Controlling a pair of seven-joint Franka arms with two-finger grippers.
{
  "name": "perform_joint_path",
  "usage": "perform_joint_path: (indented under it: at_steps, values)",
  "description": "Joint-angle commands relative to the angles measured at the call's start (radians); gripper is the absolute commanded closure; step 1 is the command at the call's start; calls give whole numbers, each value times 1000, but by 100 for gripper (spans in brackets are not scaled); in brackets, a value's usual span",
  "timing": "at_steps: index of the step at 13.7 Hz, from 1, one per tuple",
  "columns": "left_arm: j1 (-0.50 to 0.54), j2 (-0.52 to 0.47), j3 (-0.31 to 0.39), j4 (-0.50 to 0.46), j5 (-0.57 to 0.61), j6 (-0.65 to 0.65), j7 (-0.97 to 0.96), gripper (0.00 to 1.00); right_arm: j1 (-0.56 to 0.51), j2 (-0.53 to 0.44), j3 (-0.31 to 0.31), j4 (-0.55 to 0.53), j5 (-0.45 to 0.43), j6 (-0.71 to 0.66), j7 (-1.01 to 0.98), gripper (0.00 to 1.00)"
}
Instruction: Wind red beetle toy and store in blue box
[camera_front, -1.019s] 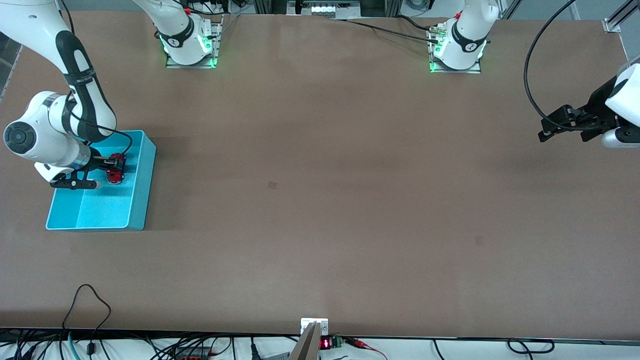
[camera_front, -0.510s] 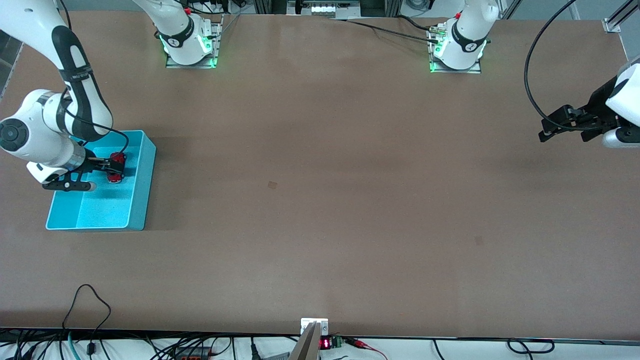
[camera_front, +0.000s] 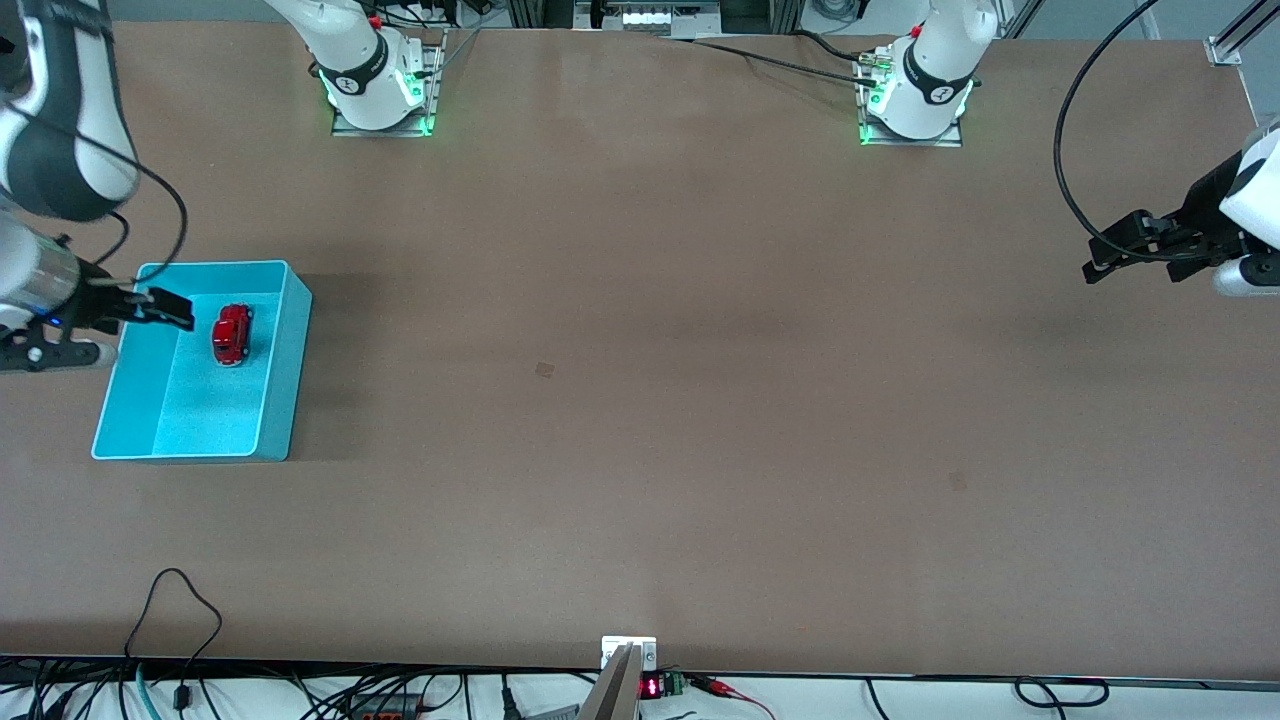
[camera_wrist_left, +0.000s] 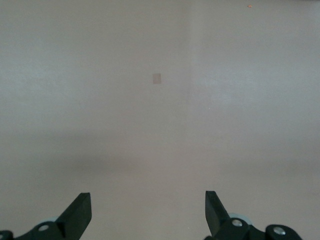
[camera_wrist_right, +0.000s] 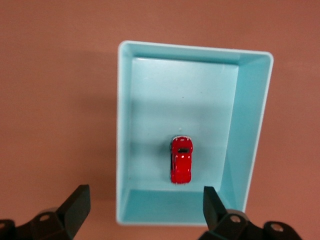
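The red beetle toy (camera_front: 231, 335) rests on the floor of the blue box (camera_front: 280, 370) at the right arm's end of the table; it also shows in the right wrist view (camera_wrist_right: 181, 160), inside the box (camera_wrist_right: 252, 125). My right gripper (camera_front: 160, 308) is open and empty, raised over the box's rim that lies toward the table's end; in its wrist view its fingertips (camera_wrist_right: 75, 202) stand wide apart. My left gripper (camera_front: 1105, 262) is open and empty, waiting over bare table at the left arm's end; its wrist view (camera_wrist_left: 148, 210) shows only table.
The two arm bases (camera_front: 378, 85) (camera_front: 915, 95) stand along the table's edge farthest from the front camera. Cables (camera_front: 170, 600) lie along the nearest edge. A small dark mark (camera_front: 544, 370) is on the table's middle.
My right gripper let go of the red beetle toy, opened, and rose away toward the table's end. The toy stays on the box floor. The left arm has hardly moved.
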Motion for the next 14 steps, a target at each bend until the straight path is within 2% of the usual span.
perform_joint_path:
  at_steps: [1, 3, 6, 14]
  values:
    - [5, -5, -2, 7, 5, -13, 6, 0, -13, -8, 42, 177, -2, -195, -1, 0]
    - [9, -3, -1, 6, 5, -11, 6, 0, -9, -62, 59, 220, 12, -300, 8, 0]
    - [8, -3, -2, 7, 4, -12, 6, 0, -6, -117, 77, 222, 46, -333, 42, 0]
    - [6, -5, -2, 9, 4, -14, 6, 0, -19, -42, 54, 223, 50, -302, 47, 0]
